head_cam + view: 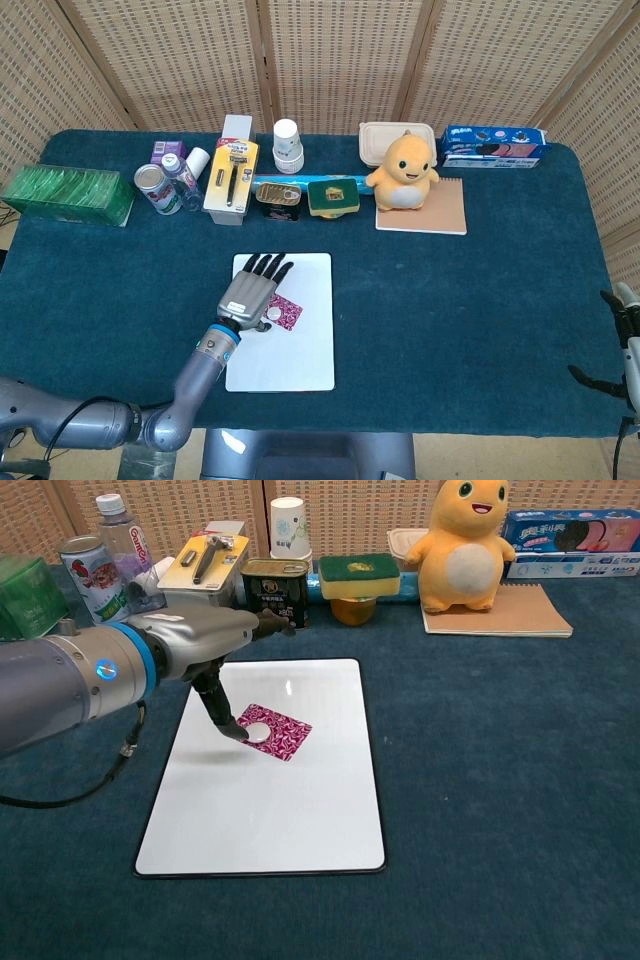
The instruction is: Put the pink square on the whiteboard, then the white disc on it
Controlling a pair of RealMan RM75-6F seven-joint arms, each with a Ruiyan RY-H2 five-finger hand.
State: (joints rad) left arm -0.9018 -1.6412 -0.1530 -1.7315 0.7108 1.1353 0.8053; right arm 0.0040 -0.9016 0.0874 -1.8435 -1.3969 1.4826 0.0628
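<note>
The whiteboard (pixel 300 350) (pixel 270 810) lies flat on the blue cloth near the front edge. On its upper middle part sits the pink patterned square (pixel 290 314) (pixel 288 737). The small white disc (pixel 273 313) (pixel 258 731) rests on the square's left half. My left hand (pixel 250 293) (pixel 205 638) hovers over the board's upper left, fingers stretched out toward the far side and holding nothing; its thumb tip stands right beside the disc. My right hand (pixel 625 345) hangs off the table's right edge, fingers apart and empty, seen only in the head view.
Along the back stand a green box (pixel 68 194), a can (pixel 88 578), a bottle (pixel 126 548), a razor box (pixel 203 572), a paper cup (pixel 288 527), a tin (pixel 274 592), a sponge on a jar (pixel 357 584), a yellow plush (pixel 460 545) on a notebook (pixel 500 612), and a cookie box (pixel 570 540).
</note>
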